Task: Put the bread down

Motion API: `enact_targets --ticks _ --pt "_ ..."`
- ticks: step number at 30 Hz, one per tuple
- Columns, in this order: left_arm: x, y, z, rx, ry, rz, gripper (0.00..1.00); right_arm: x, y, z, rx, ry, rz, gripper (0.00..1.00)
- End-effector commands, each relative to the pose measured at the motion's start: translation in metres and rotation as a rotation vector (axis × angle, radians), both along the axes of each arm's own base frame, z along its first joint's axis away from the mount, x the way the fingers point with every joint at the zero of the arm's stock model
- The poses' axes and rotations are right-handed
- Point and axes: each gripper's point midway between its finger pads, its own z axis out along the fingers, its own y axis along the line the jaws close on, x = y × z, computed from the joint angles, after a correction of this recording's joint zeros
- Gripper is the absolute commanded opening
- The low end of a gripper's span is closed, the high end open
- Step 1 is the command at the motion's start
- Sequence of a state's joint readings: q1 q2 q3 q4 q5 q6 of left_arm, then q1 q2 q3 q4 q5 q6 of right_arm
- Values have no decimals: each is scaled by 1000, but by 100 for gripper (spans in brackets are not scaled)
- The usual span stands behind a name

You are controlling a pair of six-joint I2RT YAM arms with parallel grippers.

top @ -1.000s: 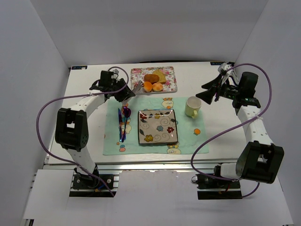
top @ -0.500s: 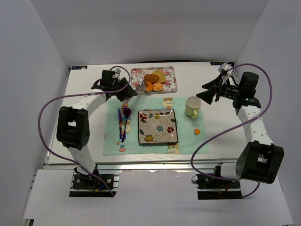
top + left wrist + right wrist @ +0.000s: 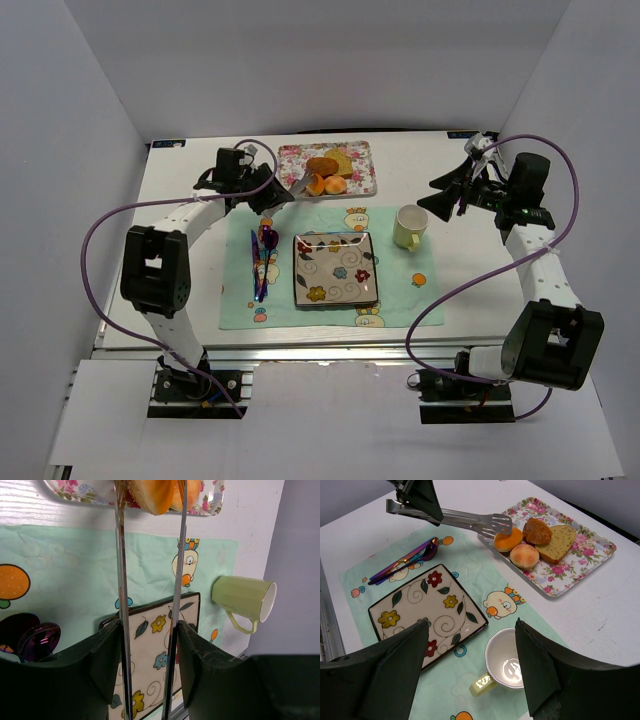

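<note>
Top edge crops the bread (image 3: 152, 492) — tong tips hidden.
</note>
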State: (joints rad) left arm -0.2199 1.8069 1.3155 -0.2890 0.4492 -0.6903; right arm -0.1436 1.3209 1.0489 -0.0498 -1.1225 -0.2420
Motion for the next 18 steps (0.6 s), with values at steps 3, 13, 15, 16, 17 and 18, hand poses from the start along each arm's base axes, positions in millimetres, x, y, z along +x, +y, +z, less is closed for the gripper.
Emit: enact_targets --ticks 3,13,15,16,17,18 --pt "4 -13 12 -46 -38 -29 55 -6 1 9 5 -39 14 75" --pt "4 -14 7 -46 -28 -31 42 -7 -1 9 6 -39 9 75" --pt "3 -15 10 -58 -35 -35 36 -7 -1 10 6 -42 11 75" --pt "3 -16 11 -64 -39 -36 26 -7 -1 10 6 -42 11 75" --pt "3 -16 15 -69 -46 -38 19 -7 -1 11 6 -45 11 75" --pt "2 -16 18 -70 -54 -40 14 -7 -1 11 6 -45 12 75"
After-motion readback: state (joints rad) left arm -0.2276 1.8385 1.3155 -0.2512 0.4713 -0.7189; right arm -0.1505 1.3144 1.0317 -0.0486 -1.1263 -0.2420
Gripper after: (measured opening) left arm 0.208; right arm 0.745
